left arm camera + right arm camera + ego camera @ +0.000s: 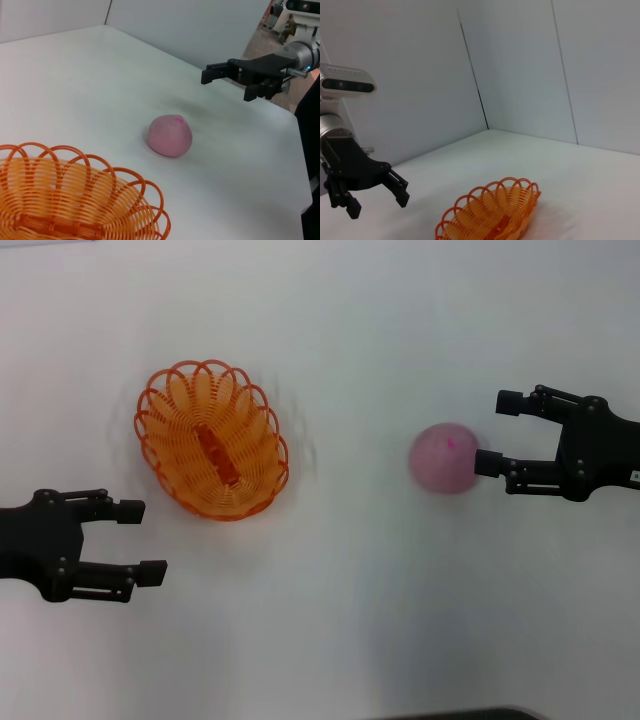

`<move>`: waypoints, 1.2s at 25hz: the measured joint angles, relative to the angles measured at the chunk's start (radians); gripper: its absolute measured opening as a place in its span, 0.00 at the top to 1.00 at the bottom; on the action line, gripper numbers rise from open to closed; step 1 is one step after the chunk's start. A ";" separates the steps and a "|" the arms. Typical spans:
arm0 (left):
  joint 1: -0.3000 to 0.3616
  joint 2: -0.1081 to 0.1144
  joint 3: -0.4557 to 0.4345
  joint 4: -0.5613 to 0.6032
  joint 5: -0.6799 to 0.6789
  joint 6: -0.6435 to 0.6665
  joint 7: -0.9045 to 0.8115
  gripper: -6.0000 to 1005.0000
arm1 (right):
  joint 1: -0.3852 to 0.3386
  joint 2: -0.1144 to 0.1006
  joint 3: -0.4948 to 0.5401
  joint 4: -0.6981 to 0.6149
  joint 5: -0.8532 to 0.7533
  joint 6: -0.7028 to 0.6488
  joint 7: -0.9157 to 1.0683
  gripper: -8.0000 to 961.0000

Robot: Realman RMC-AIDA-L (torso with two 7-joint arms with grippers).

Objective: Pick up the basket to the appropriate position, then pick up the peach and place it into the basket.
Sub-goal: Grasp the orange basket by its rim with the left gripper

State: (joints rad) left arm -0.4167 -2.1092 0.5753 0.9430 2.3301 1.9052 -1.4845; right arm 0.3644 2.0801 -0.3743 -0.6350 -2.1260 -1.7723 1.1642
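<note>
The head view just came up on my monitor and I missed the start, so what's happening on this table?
A two-armed robot is working over a white table. The oval orange looped-wire basket sits empty on its left side, with the open left gripper just beside it, not touching. The round pale pink peach lies apart on the right, and the open right gripper is at its side, not touching it. Nothing is gripped yet.

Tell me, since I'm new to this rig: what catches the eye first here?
The orange basket stands out on the white table, towards the robot's left and empty. The pink peach sits apart from it on the right. An open black gripper flanks each: the left gripper near the basket, the right gripper beside the peach, holding nothing.
</note>
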 joint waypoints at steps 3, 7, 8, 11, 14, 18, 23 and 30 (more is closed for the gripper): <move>0.000 0.000 0.000 0.002 0.000 0.000 0.000 0.13 | 0.000 0.001 0.000 0.000 0.000 0.000 0.000 0.02; 0.001 0.001 0.000 0.004 0.000 0.001 -0.002 0.13 | 0.001 0.003 0.000 0.000 -0.002 -0.001 0.000 0.02; 0.002 0.000 0.000 0.004 0.000 0.001 -0.002 0.13 | 0.001 0.003 0.000 0.000 -0.003 -0.001 0.000 0.02; 0.005 -0.002 0.000 0.002 0.000 0.001 -0.002 0.13 | 0.001 0.003 0.000 0.000 -0.002 -0.005 0.000 0.02; 0.006 -0.005 0.000 0.001 0.000 0.001 0.000 0.13 | 0.002 0.003 0.000 0.000 0.000 -0.012 0.000 0.02; 0.004 -0.007 0.000 0.000 0.000 0.000 -0.001 0.13 | 0.008 0.003 0.000 0.000 0.001 -0.016 -0.001 0.02; -0.003 -0.011 0.001 0.001 -0.001 -0.001 0.000 0.13 | 0.012 0.003 0.000 0.000 0.002 -0.015 -0.002 0.02; -0.009 -0.013 0.001 -0.001 -0.005 -0.014 -0.002 0.13 | 0.014 0.003 0.005 0.000 0.002 -0.013 -0.002 0.02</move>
State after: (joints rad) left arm -0.4262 -2.1219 0.5768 0.9420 2.3254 1.8908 -1.4861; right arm 0.3781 2.0831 -0.3694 -0.6349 -2.1245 -1.7849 1.1627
